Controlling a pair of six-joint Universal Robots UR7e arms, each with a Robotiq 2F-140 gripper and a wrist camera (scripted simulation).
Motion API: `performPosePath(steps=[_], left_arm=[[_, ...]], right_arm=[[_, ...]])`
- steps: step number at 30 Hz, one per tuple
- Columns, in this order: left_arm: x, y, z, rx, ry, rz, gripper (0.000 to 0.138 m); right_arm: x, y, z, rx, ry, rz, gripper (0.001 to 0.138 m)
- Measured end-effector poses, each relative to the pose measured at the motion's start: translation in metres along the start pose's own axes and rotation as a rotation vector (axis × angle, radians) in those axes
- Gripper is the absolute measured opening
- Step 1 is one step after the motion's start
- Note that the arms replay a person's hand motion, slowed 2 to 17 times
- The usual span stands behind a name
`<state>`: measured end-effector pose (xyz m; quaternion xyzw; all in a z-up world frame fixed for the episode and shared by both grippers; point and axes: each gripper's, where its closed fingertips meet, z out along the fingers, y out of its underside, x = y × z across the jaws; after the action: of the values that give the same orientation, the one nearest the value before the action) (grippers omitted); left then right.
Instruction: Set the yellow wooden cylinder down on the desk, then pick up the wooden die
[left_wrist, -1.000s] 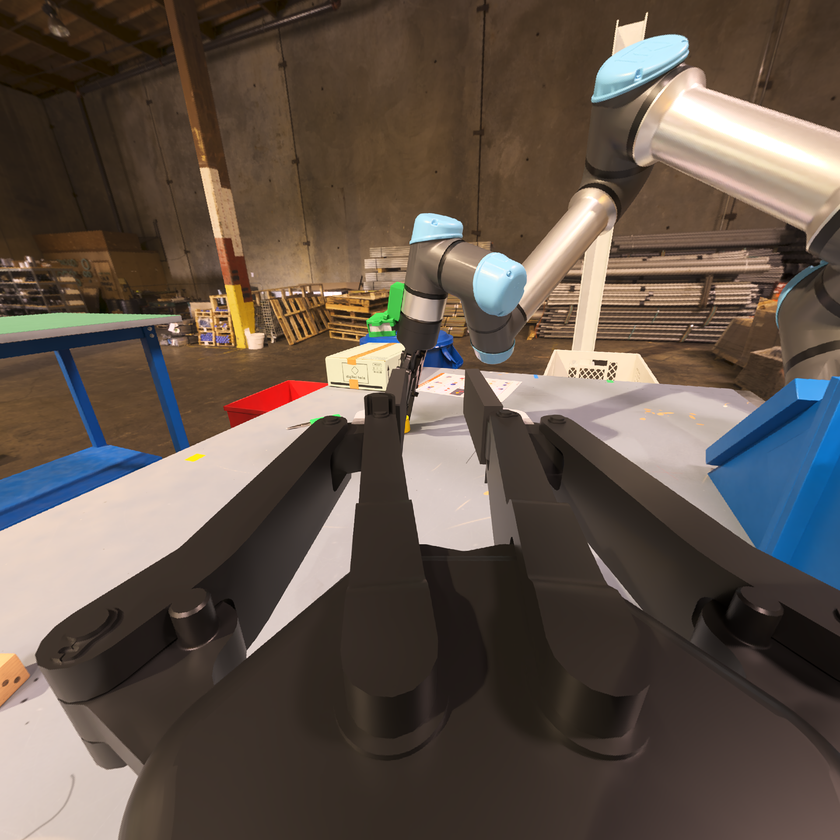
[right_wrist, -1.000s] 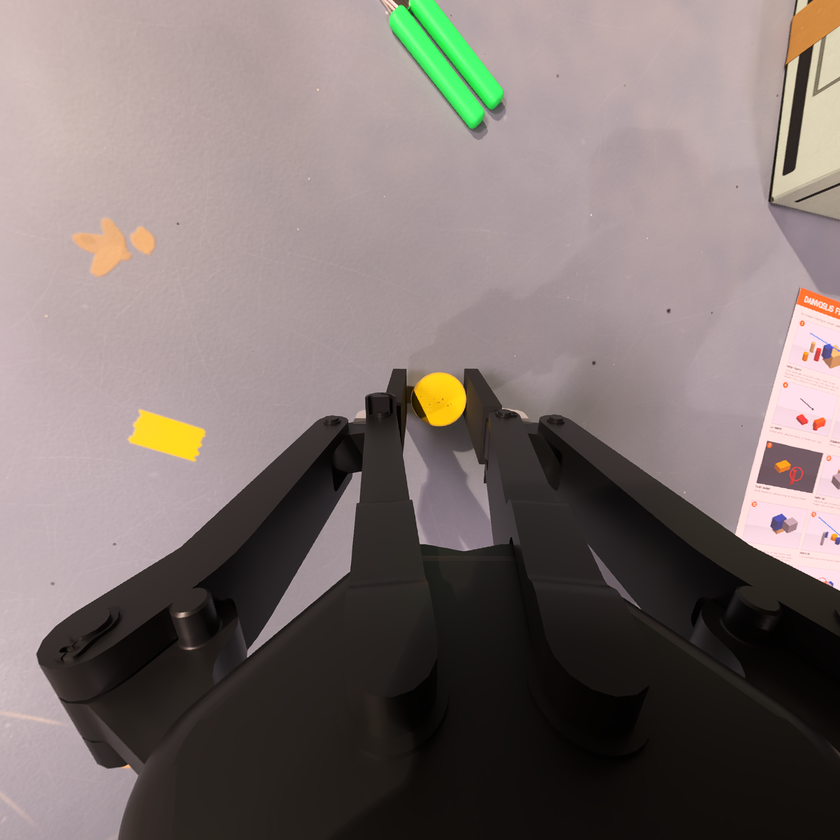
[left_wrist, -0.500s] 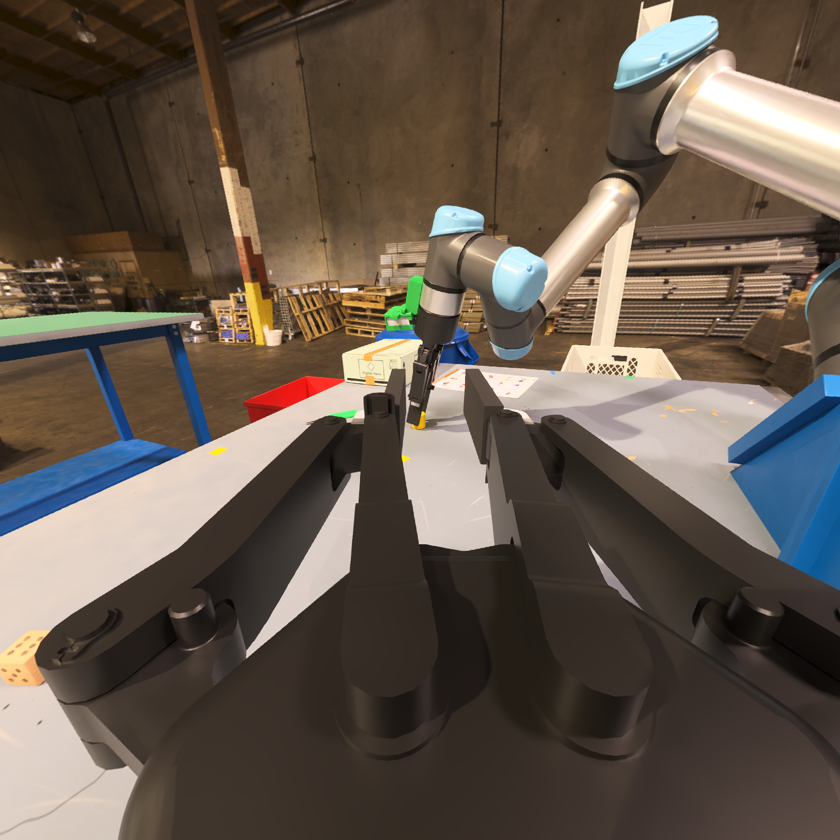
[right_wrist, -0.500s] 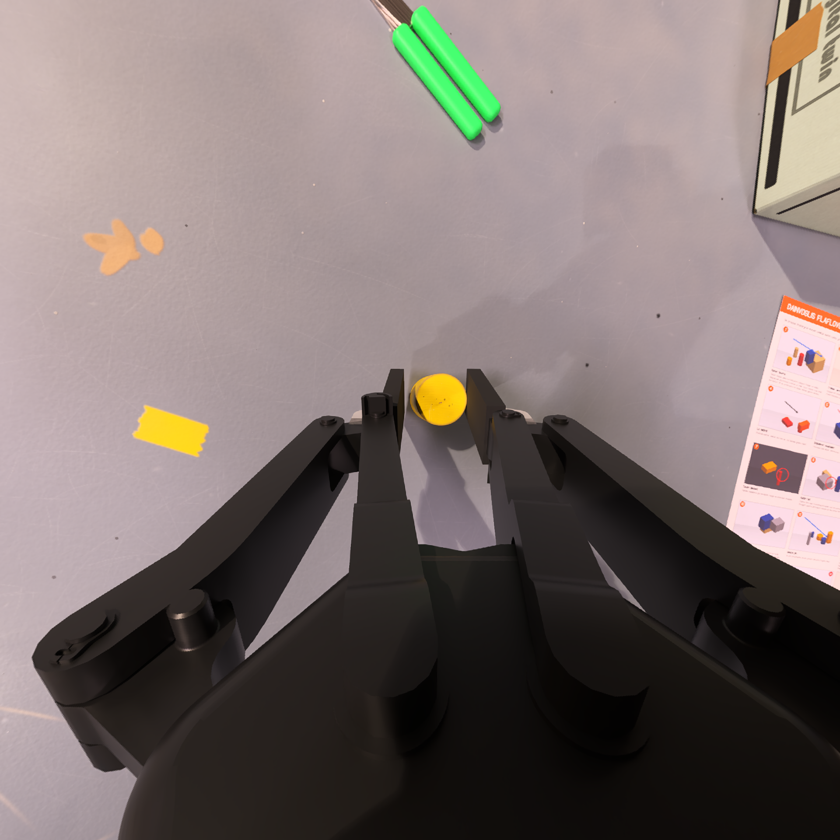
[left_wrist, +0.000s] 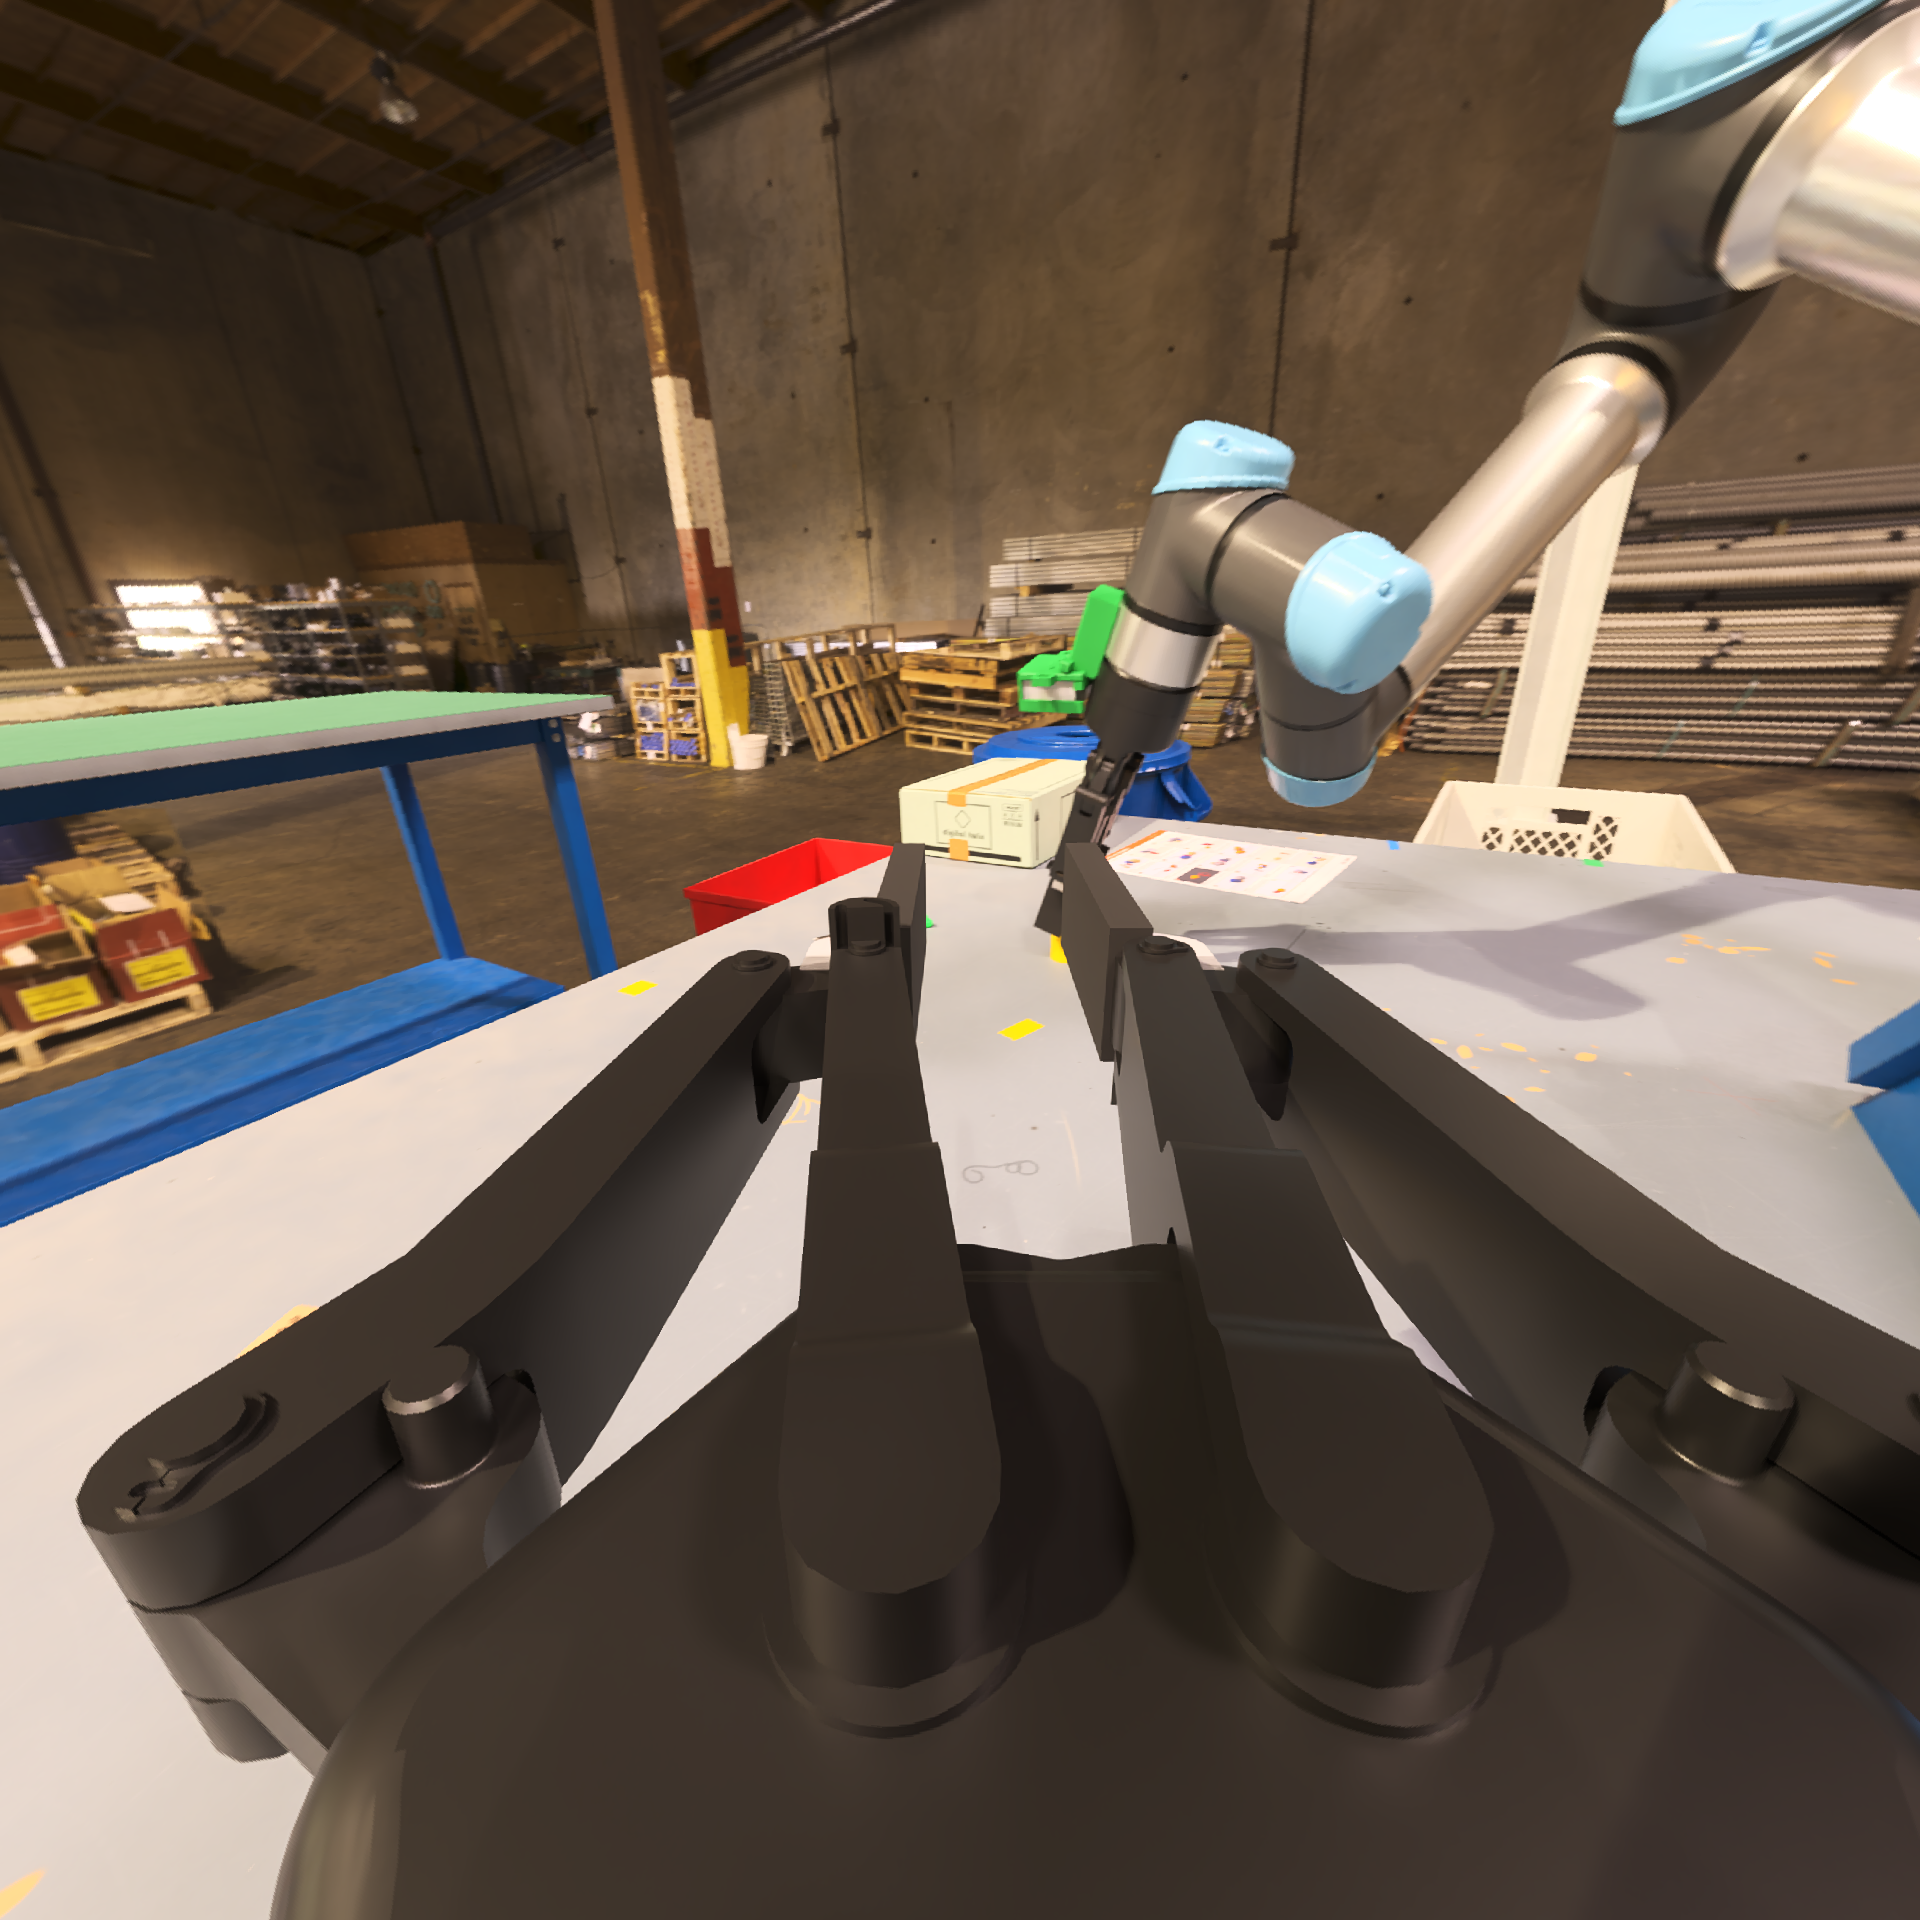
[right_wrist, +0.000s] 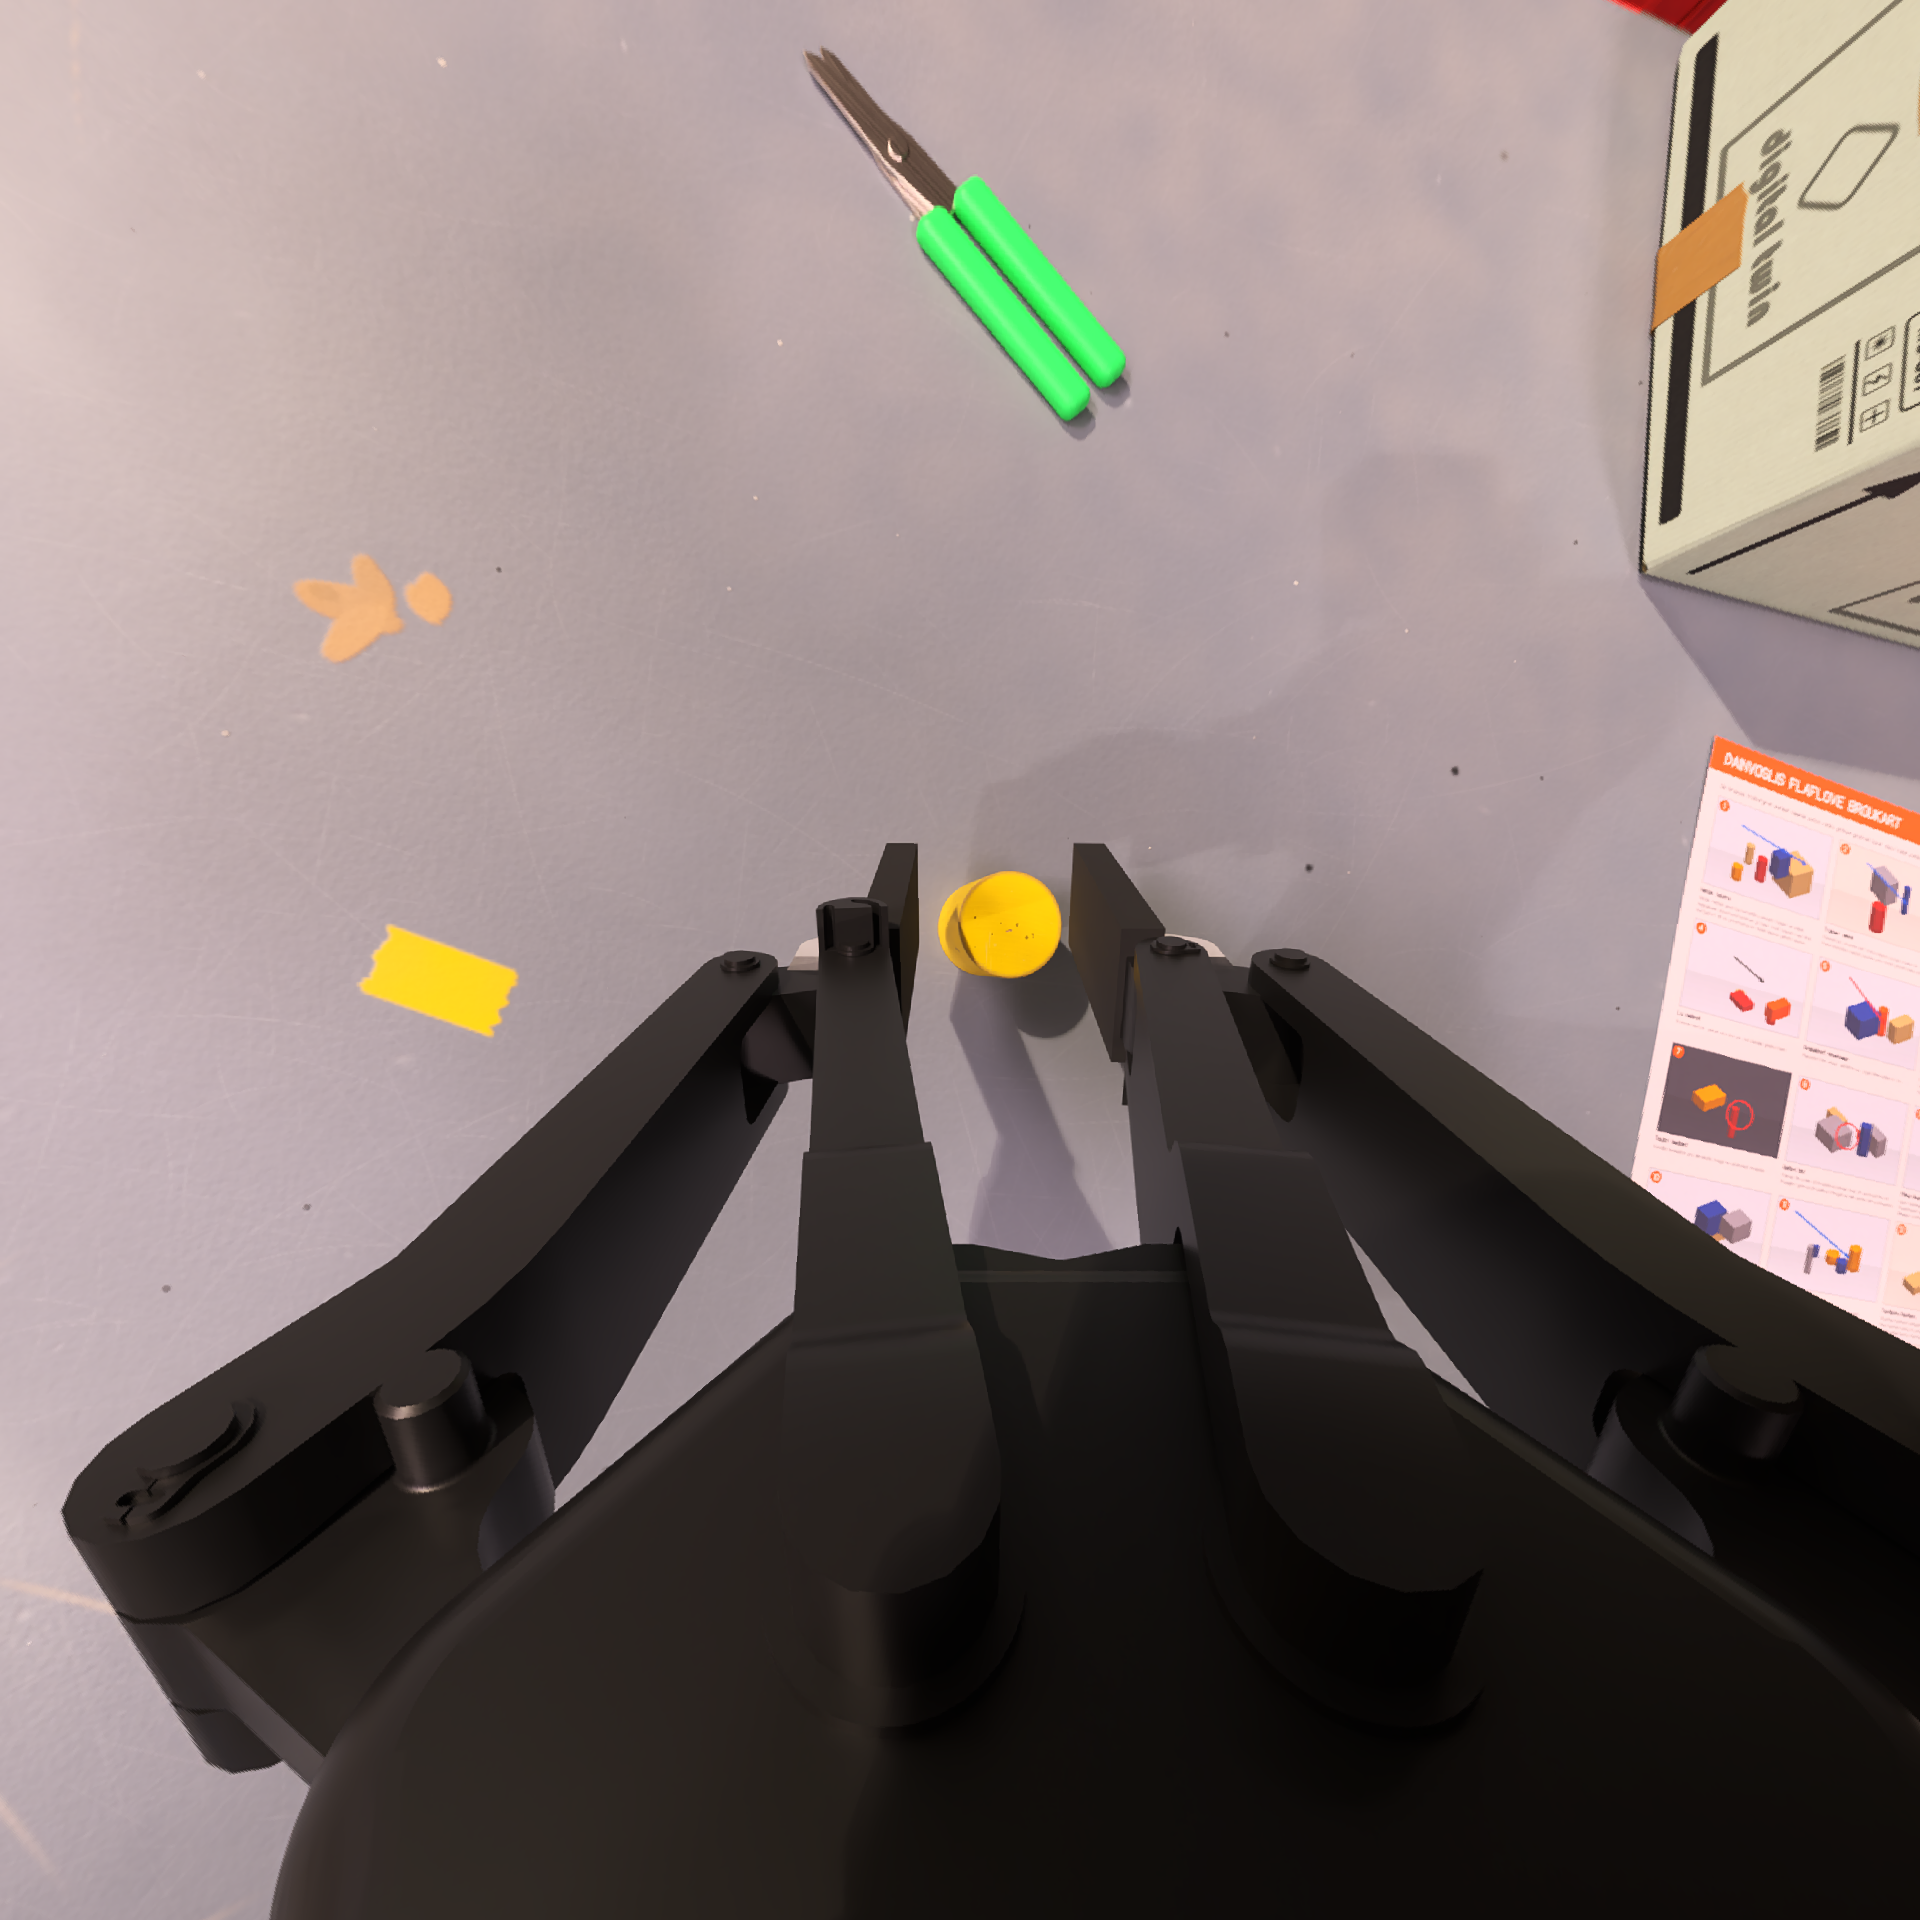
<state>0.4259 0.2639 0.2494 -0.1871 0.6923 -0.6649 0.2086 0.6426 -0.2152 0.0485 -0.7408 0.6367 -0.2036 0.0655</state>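
The yellow wooden cylinder (right_wrist: 997, 925) stands upright on the grey desk (right_wrist: 623, 727). My right gripper (right_wrist: 994, 894) is open around it, with a gap between each finger and the cylinder. In the left wrist view only a yellow sliver of the cylinder (left_wrist: 1058, 948) shows under the far right gripper (left_wrist: 1075, 842). My left gripper (left_wrist: 997, 904) is open and empty above the desk. A tan sliver (left_wrist: 278, 1325) behind its left linkage looks like the wooden die, mostly hidden.
Green-handled scissors (right_wrist: 997, 270) lie beyond the cylinder. A cardboard box (right_wrist: 1787, 312) and an instruction sheet (right_wrist: 1808, 1039) lie to its right, and a strip of yellow tape (right_wrist: 436, 980) to its left. A blue bin (left_wrist: 1886, 1070) stands at the desk's right.
My right gripper has opened off the yellow cylinder and lifted a little; the cylinder stays on the desk. The left wrist view has swung, and the die is now mostly hidden behind the left linkage.
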Motion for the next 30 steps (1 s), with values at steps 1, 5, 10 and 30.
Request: performPosePath(steps=[1, 5, 10, 30], left_arm=[[-0.004, 0.001, -0.001, -0.002, -0.014, -0.001, 0.036], [-0.018, 0.003, -0.006, -0.013, -0.072, -0.006, 0.036], [-0.037, 0.007, -0.014, -0.027, -0.146, -0.016, 0.036], [-0.098, 0.029, -0.044, -0.095, -0.365, -0.075, 0.036]], right_arm=[[0.0, -0.001, -0.002, 0.008, -0.002, -0.001, 0.04], [-0.001, -0.005, -0.01, 0.045, -0.012, 0.0, 0.042], [-0.002, -0.01, -0.022, 0.102, -0.033, 0.011, 0.043], [-0.013, -0.026, -0.087, 0.392, -0.128, 0.058, 0.043]])
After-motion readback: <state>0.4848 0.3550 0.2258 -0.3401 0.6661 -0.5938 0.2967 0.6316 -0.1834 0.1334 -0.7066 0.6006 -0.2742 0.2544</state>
